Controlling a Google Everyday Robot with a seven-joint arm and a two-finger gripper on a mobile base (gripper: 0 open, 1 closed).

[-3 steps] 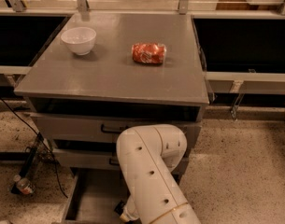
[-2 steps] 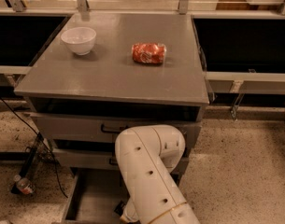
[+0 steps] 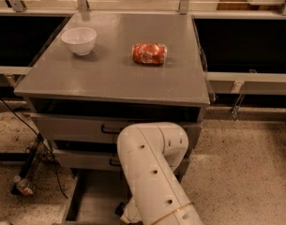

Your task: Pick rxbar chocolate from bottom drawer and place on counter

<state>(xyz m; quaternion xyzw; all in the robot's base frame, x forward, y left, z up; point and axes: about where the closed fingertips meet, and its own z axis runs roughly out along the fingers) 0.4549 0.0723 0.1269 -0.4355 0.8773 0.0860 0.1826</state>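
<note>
Camera view: the arm [image 3: 152, 172] bends down in front of the cabinet and reaches into the open bottom drawer [image 3: 93, 198], whose flat grey floor shows to the left of the arm. The gripper [image 3: 120, 210] sits low in that drawer at the frame's lower edge. Only a dark bit of it shows beside the arm, so I cannot tell whether it is apart, together or clamped on anything. The rxbar is not visible; judging by the task, it lies in the drawer, hidden by the arm or below the frame. The 2 upper drawers [image 3: 77, 125] are closed. On the counter [image 3: 109, 83] a white bowl [image 3: 79, 40] stands at the back left and a red can [image 3: 149, 53] lies near the middle, well apart from it. The front half of the counter is bare.

The step in hand looks like the lift out of the drawer. To do it well:
1. Lift straight up until clear of the drawer wall and the counter's front lip.
2. Set it down on the bare front part, away from the bowl and can.
</note>
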